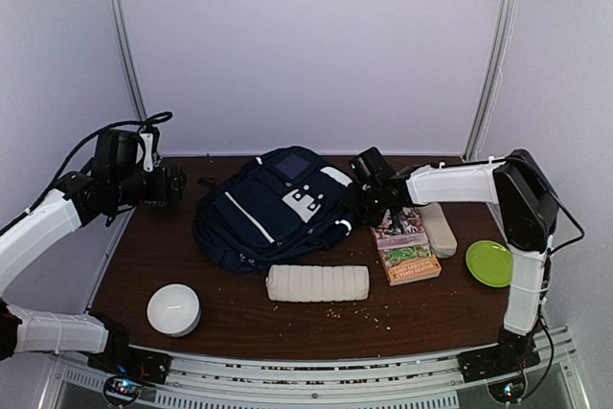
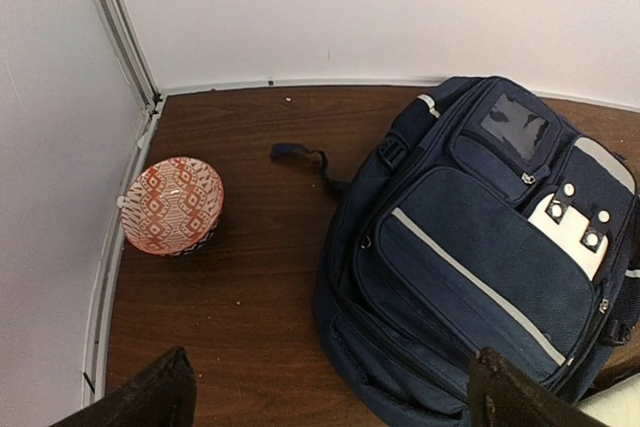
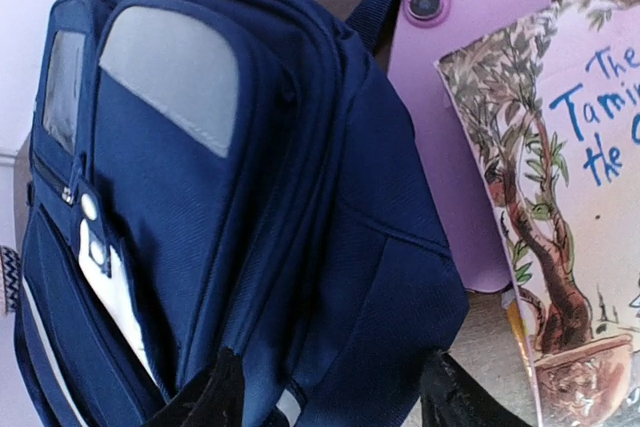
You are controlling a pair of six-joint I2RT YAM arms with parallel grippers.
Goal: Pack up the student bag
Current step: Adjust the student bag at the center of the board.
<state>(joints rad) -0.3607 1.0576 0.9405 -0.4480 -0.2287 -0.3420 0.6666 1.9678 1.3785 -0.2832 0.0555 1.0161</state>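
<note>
Right jaws astride student bag (image 3: pixel 250 197) (book (image 3: pixel 560 197): "The Tami…")

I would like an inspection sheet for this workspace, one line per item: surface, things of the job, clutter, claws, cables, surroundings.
Surface: dark wooden table; crumbs near the front edge.
Job's things: backpack, navy, lying flat with its front up.
Clutter: book; purple phone partly under the book; white ribbed pouch; beige oblong item; white bowl; green plate; patterned bowl by the left wall.
Claws: left claw open, in the air left of the backpack, holding nothing; right claw open, fingers either side of the backpack's edge.
Cables: black cable looping above the left arm.
Surroundings: white walls; metal posts.
</note>
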